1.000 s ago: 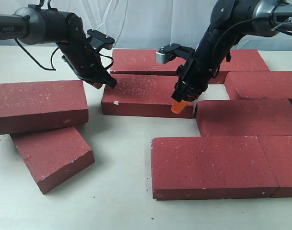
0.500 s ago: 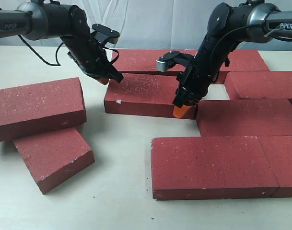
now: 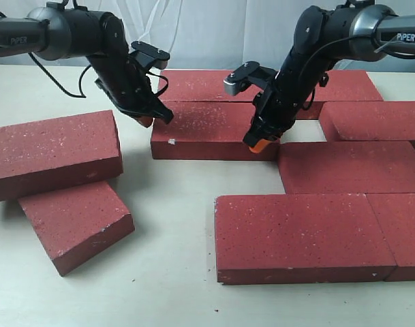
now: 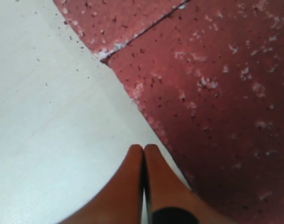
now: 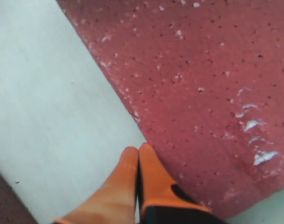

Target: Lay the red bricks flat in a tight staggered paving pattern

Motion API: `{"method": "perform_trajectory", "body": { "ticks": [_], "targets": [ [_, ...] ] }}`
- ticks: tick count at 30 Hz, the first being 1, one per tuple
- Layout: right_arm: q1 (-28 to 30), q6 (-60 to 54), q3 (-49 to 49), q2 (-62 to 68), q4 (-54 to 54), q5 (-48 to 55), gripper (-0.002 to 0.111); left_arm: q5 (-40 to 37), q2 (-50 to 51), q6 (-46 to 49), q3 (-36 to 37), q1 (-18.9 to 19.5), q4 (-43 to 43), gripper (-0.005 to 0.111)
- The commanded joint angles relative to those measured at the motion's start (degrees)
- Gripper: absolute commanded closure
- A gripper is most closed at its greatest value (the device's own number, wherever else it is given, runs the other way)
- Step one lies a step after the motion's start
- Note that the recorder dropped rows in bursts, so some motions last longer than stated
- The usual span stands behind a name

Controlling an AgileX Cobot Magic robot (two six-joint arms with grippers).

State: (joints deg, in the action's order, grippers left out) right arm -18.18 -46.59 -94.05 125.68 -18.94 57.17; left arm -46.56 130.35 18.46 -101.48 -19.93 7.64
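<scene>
Fingers: left gripper (image 3: pixel 155 117) and right gripper (image 3: pixel 259 144) both pinched shut, empty
Change: middle brick (image 3: pixel 207 129) has scooted right
Meaning: gap on its right closing, pattern tightening

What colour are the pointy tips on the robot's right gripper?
Bright orange. The right gripper shows it best in the right wrist view.

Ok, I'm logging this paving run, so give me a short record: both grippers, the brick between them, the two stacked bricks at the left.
left gripper: shut, tips at the middle brick's left end
right gripper: shut, tips at its right end
middle brick: flat, gripped by neither
leaning brick: tilted, resting on the lower brick
lower brick: flat on the table, skewed
</scene>
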Motion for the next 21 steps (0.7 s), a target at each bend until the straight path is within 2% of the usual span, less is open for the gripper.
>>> {"method": "perform_trajectory", "body": {
  "ticks": [1,10,21],
  "targets": [
    [0.17,0.43,0.08,0.04,1.93,-1.97,0.109,-0.39,-0.24,2.08,-0.35,-0.33,4.93,0.107],
    [0.17,2.65,0.08,0.04,2.86,-7.85,0.109,0.14,-0.24,3.34,-0.35,-1.09,5.54,0.107],
    [0.17,5.24,0.08,-5.23,2.42,-1.41,0.109,1.29,-0.24,3.24,-0.35,-2.07,5.77,0.107]
  ]
}}
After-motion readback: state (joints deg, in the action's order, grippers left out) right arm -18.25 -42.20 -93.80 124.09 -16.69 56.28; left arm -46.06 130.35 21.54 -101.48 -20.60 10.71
